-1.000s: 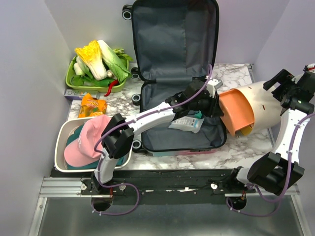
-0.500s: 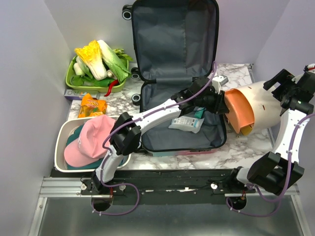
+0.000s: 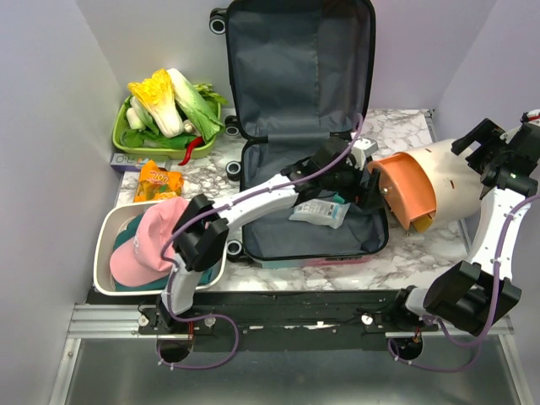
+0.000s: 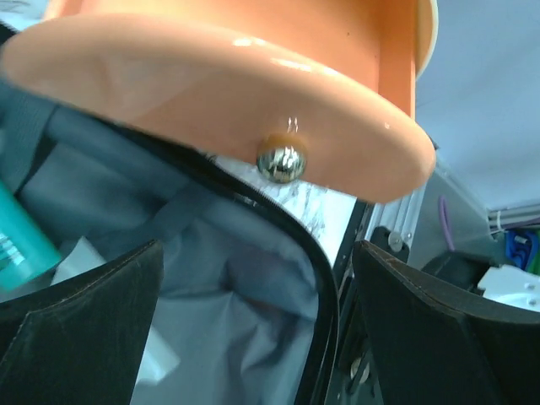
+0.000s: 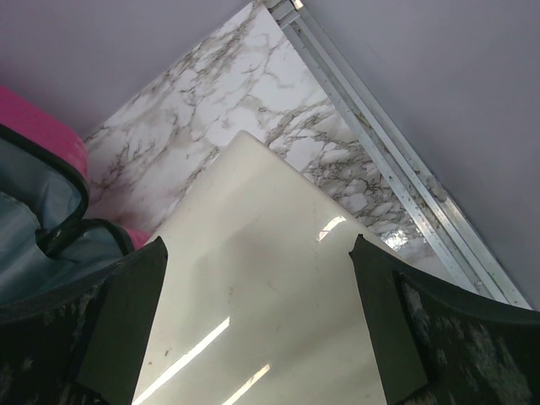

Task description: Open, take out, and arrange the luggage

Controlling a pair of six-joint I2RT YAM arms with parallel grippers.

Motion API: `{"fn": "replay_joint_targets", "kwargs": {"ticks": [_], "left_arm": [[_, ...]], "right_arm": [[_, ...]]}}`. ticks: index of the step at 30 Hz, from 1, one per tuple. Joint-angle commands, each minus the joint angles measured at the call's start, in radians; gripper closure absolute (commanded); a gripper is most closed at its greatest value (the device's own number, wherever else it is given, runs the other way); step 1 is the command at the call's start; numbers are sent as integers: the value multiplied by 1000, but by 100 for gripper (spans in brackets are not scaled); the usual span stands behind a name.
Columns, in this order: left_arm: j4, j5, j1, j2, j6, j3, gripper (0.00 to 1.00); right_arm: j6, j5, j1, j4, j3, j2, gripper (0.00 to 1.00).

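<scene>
The luggage (image 3: 297, 110) lies open on the marble table, its lid upright against the back wall and its grey lining (image 4: 211, 278) exposed. A pale packet (image 3: 317, 211) and a teal item (image 4: 17, 245) lie in its base. My left gripper (image 3: 371, 187) hangs open over the luggage's right rim, just short of the orange mouth of a cream container (image 3: 439, 181) lying on its side. In the left wrist view the left gripper (image 4: 257, 329) holds nothing. My right gripper (image 5: 257, 312) is open, straddling the cream container (image 5: 253, 278) from above without closing on it.
A green tray of vegetables (image 3: 125, 142) sits at the back left, with an orange snack packet (image 3: 159, 181) in front of it. A white basin (image 3: 108, 232) holding a pink cap (image 3: 156, 240) stands at the near left. Walls close in on both sides.
My left gripper reached to the container's mouth, opened its jaws and drew back slightly to the left. The right arm has not moved.
</scene>
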Motion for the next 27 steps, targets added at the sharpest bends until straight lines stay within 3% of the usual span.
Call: {"fn": "replay_joint_targets", "kwargs": {"ticks": [1, 4, 6, 18, 23, 27], "left_arm": [[74, -91, 68, -206, 44, -174, 1], [128, -121, 126, -260, -1, -253, 1], [86, -154, 171, -219, -6, -226, 1], [-191, -207, 197, 264, 44, 339, 1], [-205, -103, 195, 375, 2, 434, 11], [-195, -147, 191, 426, -25, 423, 20]], "right_arm": [[0, -2, 3, -66, -33, 4, 0], [0, -8, 3, -66, -32, 4, 0], [-1, -14, 3, -66, -33, 2, 0], [3, -40, 3, -69, -23, 13, 0], [2, -32, 3, -69, -27, 14, 0], [3, -41, 3, -69, -29, 14, 0]]}}
